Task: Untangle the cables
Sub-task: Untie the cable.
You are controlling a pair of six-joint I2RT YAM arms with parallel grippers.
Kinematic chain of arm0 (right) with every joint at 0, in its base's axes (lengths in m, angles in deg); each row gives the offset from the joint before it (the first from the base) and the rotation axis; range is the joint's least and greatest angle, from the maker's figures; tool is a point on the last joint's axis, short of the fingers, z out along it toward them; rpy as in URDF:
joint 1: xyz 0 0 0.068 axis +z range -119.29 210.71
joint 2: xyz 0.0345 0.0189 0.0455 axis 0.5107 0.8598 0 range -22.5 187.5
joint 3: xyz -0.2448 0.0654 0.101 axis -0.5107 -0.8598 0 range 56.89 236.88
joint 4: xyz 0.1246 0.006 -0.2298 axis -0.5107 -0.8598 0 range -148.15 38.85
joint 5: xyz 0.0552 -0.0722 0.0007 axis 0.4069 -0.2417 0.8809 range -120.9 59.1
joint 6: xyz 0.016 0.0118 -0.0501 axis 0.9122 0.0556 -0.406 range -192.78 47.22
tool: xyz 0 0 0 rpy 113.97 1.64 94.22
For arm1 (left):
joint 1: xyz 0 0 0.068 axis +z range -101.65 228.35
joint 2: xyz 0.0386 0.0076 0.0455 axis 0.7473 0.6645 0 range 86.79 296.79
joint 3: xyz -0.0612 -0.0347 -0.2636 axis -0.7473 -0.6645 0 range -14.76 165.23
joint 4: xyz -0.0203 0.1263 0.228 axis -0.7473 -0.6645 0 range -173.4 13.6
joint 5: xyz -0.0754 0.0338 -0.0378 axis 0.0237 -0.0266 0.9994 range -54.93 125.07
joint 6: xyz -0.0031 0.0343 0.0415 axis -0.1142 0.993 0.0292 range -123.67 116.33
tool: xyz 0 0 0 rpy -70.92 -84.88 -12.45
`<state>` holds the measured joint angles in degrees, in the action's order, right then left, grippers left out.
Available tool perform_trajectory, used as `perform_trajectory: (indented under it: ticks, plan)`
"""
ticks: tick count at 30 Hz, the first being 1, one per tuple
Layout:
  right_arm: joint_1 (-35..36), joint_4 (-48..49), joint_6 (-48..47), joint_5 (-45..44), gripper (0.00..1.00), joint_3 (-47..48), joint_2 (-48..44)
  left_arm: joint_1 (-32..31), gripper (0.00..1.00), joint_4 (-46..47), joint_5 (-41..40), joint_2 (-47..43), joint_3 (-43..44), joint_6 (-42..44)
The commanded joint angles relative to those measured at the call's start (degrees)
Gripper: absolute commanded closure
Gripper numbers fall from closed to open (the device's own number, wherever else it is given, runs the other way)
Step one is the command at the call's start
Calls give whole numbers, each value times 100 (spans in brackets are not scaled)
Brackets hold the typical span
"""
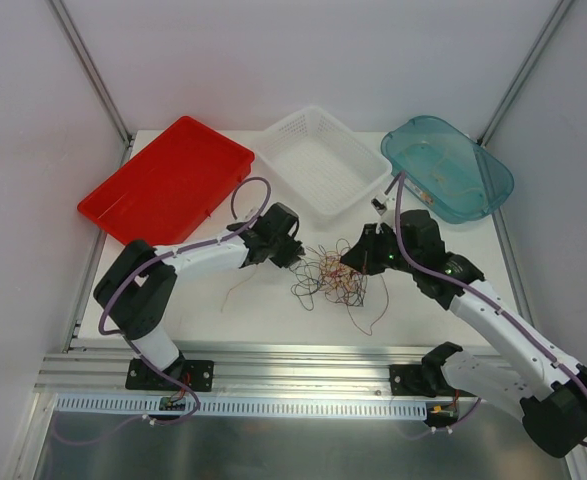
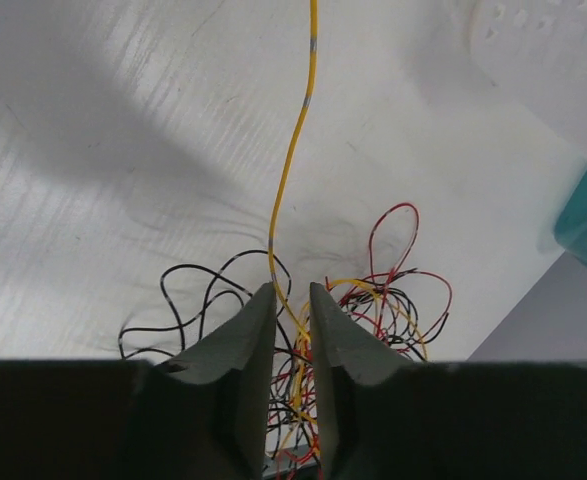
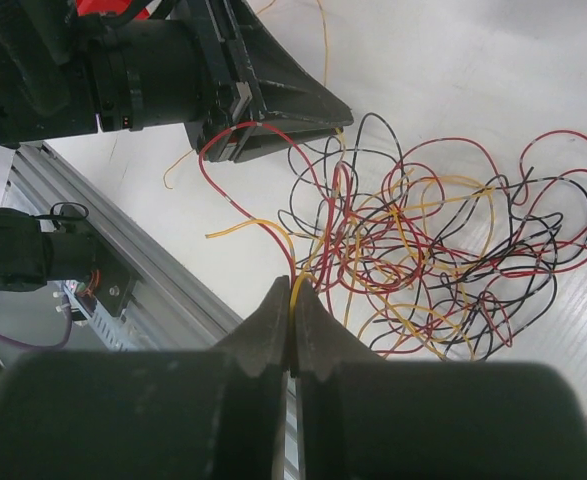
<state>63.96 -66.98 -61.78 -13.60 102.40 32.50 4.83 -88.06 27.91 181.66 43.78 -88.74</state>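
Thin tangled cables (image 1: 325,272); right jaws pinching yellow cable (image 3: 295,287); left jaws narrowly spread.

Bright, even white light is flooding the table (image 2: 93,250); a broad soft shadow is falling ahead-left of the left pincer (image 2: 291,288); both pincers' dark near bodies are blurring; cables (image 3: 403,250) ahead of the right pincer (image 3: 291,290) are showing sharp

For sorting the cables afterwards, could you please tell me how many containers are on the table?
3: a red tray at the back left, a white basket at the back middle, a teal tub at the back right. None appears hidden.
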Motion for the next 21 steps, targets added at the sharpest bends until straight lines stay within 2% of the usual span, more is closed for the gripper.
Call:
perform_trajectory:
  ticks: [1, 4, 7, 11, 14, 18, 21]
  plan:
    - [32, 160, 51, -34, 99, -43, -227, -42, 87, 129, -198, 58, 236, 0]
    - [32, 116, 16, -112, 99, -87, -280, -33, 100, 129, -146, 23, 202, 61]
    - [32, -94, -72, -410, 98, -113, -332, -24, 100, 120, -364, -266, 61, 210]
    - [14, -420, -169, -859, 92, -192, -420, 116, 100, 120, -848, -908, -159, 763]
    - [23, -464, -195, -799, 56, -254, -473, 204, 100, 85, -1120, -1330, -186, 1324]
    - [23, -482, -230, -710, 43, -210, -526, 196, 100, 50, -1183, -1612, -19, 2090]
    - [32, -499, -248, -824, 40, -157, -465, 196, 100, 15, -990, -1700, 139, 2583]
